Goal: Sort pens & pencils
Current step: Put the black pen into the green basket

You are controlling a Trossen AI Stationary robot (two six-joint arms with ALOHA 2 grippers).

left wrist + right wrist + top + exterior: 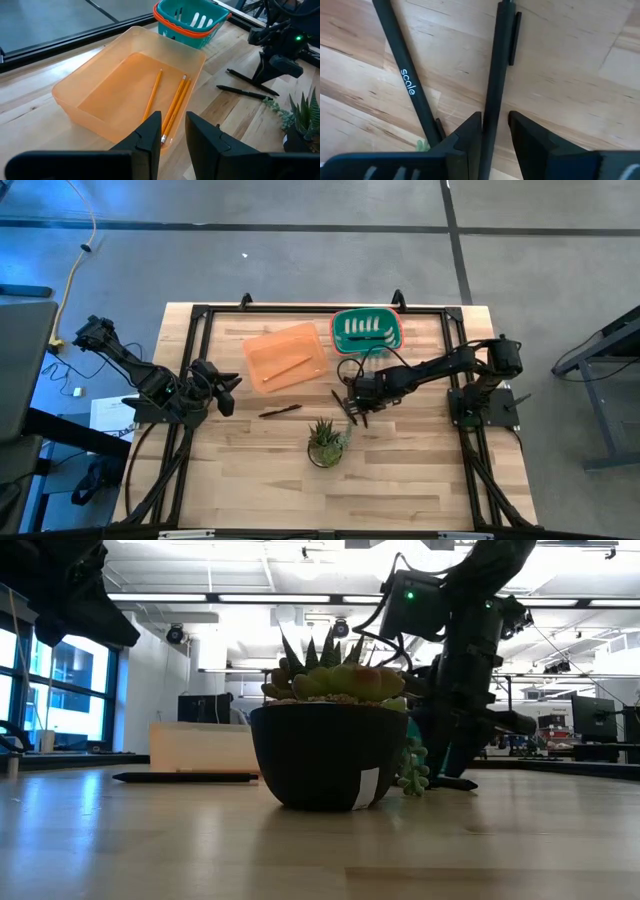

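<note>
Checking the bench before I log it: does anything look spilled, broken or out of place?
Nothing looks spilled or damaged. Three pencils lie in the orange tray. Several pens lie loose on the table, unsorted; the right gripper has one between its jaws.

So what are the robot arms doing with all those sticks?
They are sorting pens and pencils. Three pencils already lie in the orange tray. The right gripper is down at the table with a black pen between its fingers, and another pen lies beside it. One more pen waits on the table near the left gripper, which hangs near the tray holding nothing. A small potted plant stands nearby.
</note>
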